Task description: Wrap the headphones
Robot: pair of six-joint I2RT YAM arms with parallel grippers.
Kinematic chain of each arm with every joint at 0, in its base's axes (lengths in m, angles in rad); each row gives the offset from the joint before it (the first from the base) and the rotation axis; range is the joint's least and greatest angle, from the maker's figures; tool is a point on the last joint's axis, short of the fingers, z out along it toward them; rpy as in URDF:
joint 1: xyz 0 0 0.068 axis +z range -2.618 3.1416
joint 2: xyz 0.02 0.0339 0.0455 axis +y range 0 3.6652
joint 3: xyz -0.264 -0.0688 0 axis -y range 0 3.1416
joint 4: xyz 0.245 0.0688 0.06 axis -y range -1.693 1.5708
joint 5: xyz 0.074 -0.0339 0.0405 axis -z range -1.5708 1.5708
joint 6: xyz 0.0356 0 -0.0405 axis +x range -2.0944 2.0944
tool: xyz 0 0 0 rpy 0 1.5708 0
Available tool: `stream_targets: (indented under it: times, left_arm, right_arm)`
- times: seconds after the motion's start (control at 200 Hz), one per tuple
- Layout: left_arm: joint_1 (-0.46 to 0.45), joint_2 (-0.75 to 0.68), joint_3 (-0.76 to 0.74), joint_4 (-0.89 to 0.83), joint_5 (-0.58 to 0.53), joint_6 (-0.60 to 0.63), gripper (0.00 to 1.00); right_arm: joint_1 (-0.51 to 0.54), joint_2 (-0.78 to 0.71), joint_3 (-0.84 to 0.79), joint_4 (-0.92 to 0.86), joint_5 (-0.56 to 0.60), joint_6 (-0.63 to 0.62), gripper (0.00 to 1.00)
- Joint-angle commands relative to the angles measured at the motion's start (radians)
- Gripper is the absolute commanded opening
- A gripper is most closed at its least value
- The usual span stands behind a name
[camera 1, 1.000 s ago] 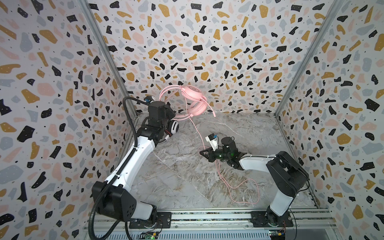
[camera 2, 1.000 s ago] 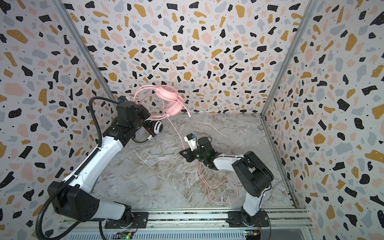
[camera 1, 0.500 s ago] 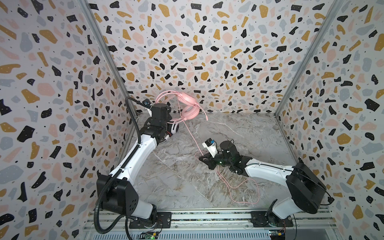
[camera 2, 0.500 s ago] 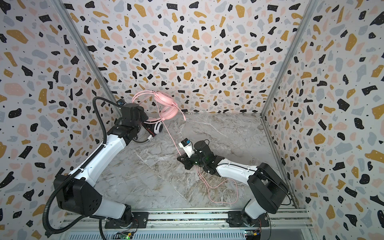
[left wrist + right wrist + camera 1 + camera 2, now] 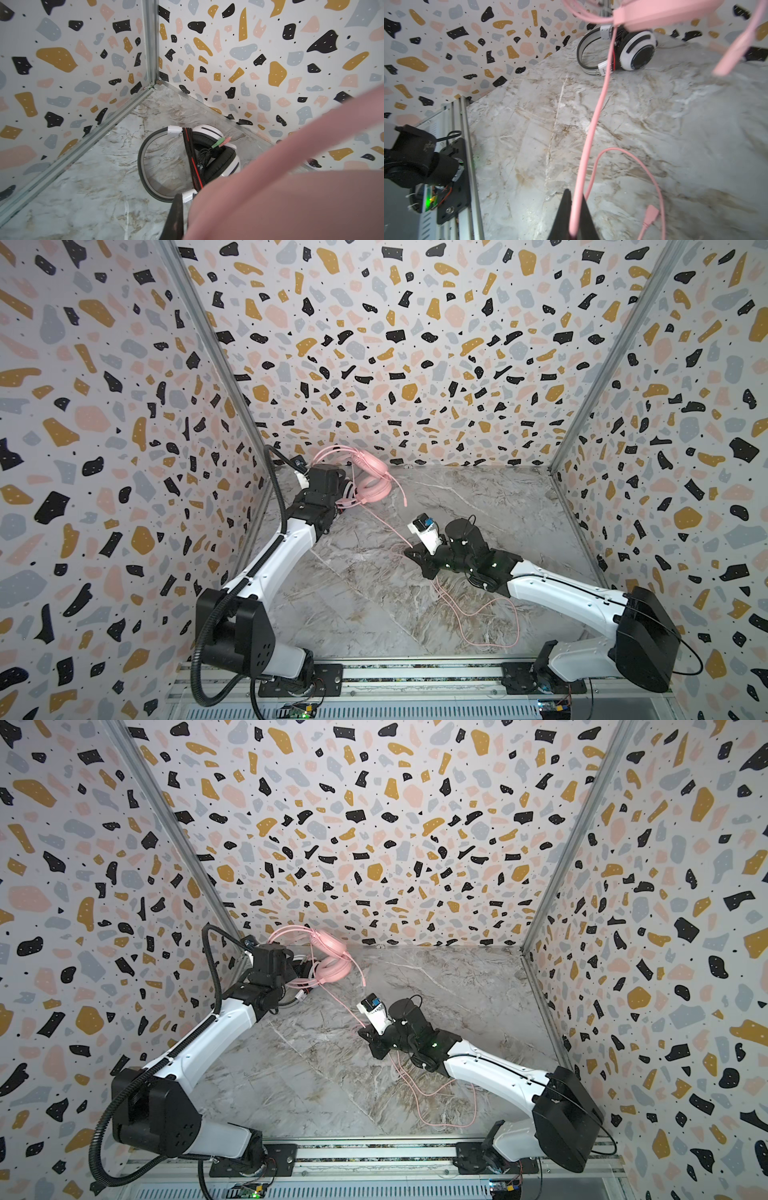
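Pink headset (image 5: pixel 372 463): all pink, over-ear, raised off the table at 11 o'clock; its cups are stacked one over the other in both top views. It is gripped in the closed left gripper (image 5: pixel 341 494); in the left wrist view it is seen only as a pink blur (image 5: pixel 291 197).

Pink cable (image 5: pixel 593 116): run taut from the headset down to the table centre and pinched between the shut jaws of the right gripper (image 5: pixel 575 199). The slack is laid in loops toward 5 o'clock, with the plug (image 5: pixel 651 214) flat on the table.

White headset (image 5: pixel 216 133): white cups with black pads and a grey band, set on the table in the 11 o'clock corner beneath the pink one, its black-and-red cable wound round it.

Table (image 5: pixel 374 614): grey-veined marble. Walls (image 5: pixel 415 344): terrazzo print on three sides. Rail (image 5: pixel 415 672): metal, at 6 o'clock.

Left arm: based at 7 o'clock, stretched toward 11. Right arm: based at 5 o'clock, laid low toward the centre.
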Motion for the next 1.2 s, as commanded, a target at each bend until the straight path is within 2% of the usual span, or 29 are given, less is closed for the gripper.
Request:
stream_targets:
  times: [0.0,0.19,0.355,0.426,0.556,0.811,1.001,1.191]
  left_arm:
    - [0.006,-0.064,0.001,0.108,-0.082,0.047,0.0]
    - [-0.011,-0.031,0.037,0.033,-0.032,0.154,0.0]
    - [-0.078,0.052,0.112,-0.065,-0.093,0.253,0.0]
    - [-0.095,0.079,0.126,-0.083,-0.091,0.284,0.0]
    - [-0.101,0.111,0.149,-0.109,-0.001,0.333,0.0]
    - [-0.132,0.129,0.15,-0.108,0.06,0.331,0.0]
    - [-0.154,0.165,0.164,-0.12,0.105,0.33,0.0]
    - [-0.154,0.178,0.176,-0.136,0.125,0.33,0.0]
  right_arm:
    - [0.004,-0.049,0.073,-0.12,0.142,-0.081,0.0]
    - [-0.003,-0.025,0.159,-0.184,0.277,-0.145,0.0]
    - [-0.007,-0.023,0.215,-0.195,0.306,-0.156,0.0]
    - [-0.006,-0.023,0.246,-0.2,0.28,-0.154,0.0]
    - [-0.003,-0.019,0.313,-0.206,0.251,-0.15,0.0]
    - [-0.002,-0.023,0.359,-0.182,0.21,-0.133,0.0]
    - [0.014,0.013,0.38,-0.121,0.003,-0.041,0.0]
    - [0.049,0.031,0.424,-0.096,-0.023,-0.025,0.0]
